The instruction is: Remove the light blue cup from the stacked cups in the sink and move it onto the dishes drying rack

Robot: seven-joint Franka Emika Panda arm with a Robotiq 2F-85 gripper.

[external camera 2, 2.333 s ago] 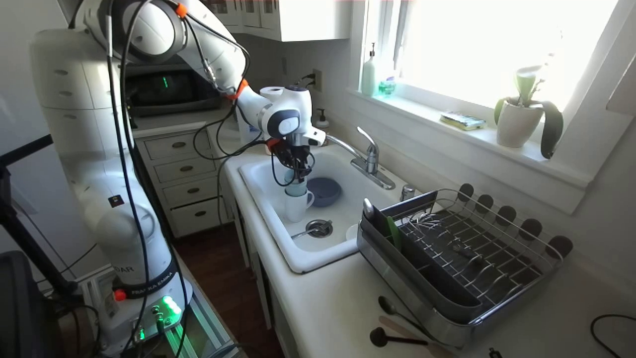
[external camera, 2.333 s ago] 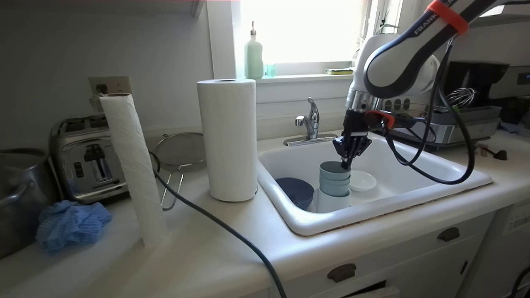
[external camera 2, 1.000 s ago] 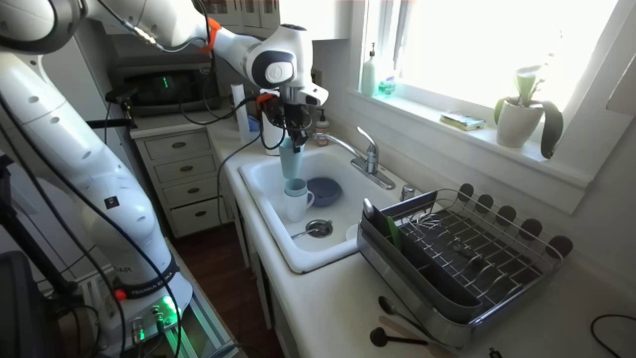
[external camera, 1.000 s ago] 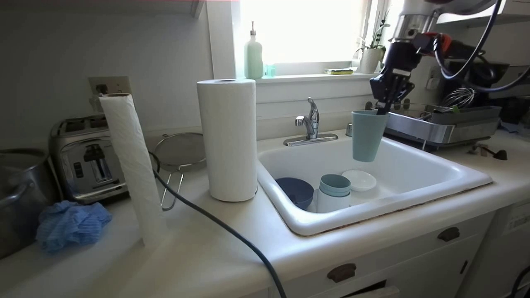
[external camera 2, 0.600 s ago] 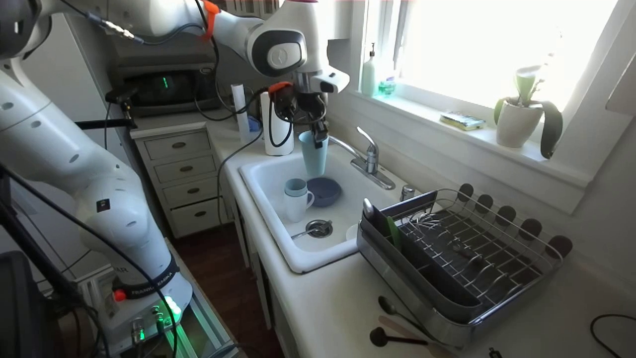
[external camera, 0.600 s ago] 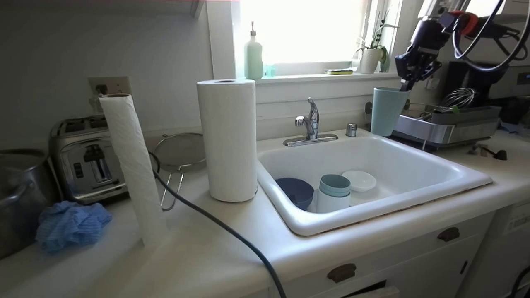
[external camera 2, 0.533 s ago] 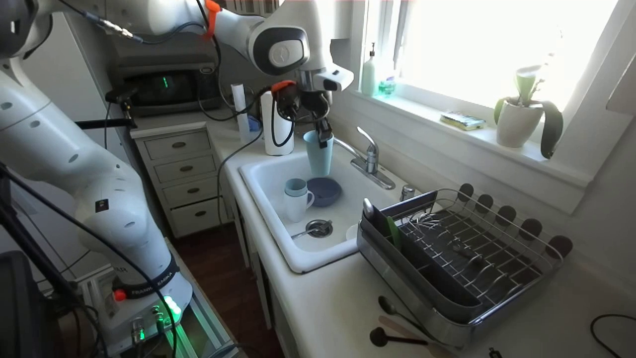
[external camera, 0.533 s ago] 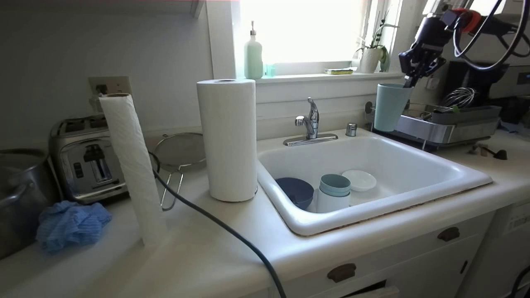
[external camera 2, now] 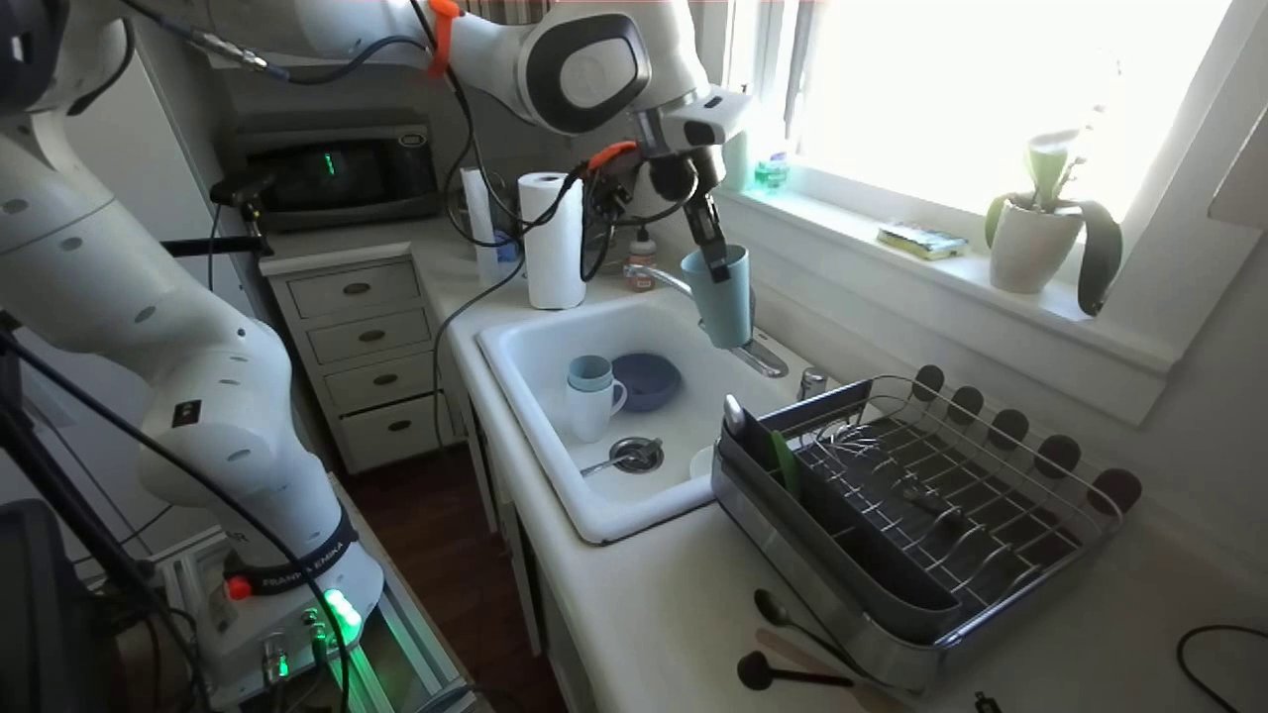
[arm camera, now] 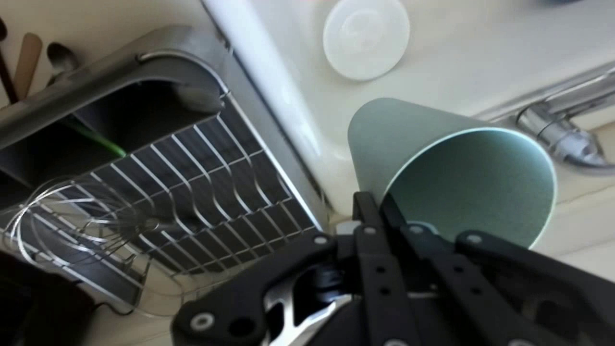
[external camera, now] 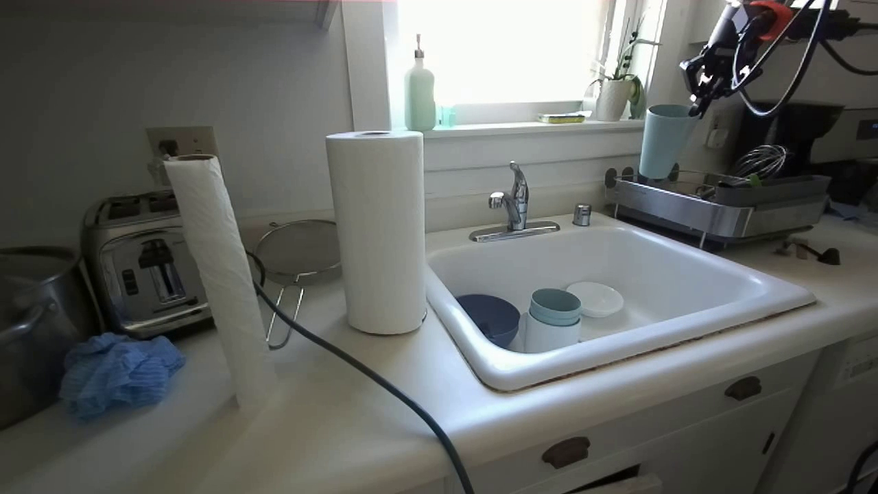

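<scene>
My arm stretches out, bent, high above the sink, its end tilted off vertical. In the wrist view, between the dish drying rack and the faucet, I hold the light blue cup aloft, leaning, mouth up; my jaws pinch its wall at the rim.

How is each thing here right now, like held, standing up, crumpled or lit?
Light blue cup, held in the air, mouth up.
Robot gripper, shut on that cup's rim.
Stacked cups, nested upright in the white mug.
Bowl, right way up in the sink.
White dish, lying in the sink.
Faucet, no water running.
Drying rack, holding a whisk, light blue cup not there yet.
Big paper towel roll, standing up.
Cloth, crumpled.
Microwave, display lit.
</scene>
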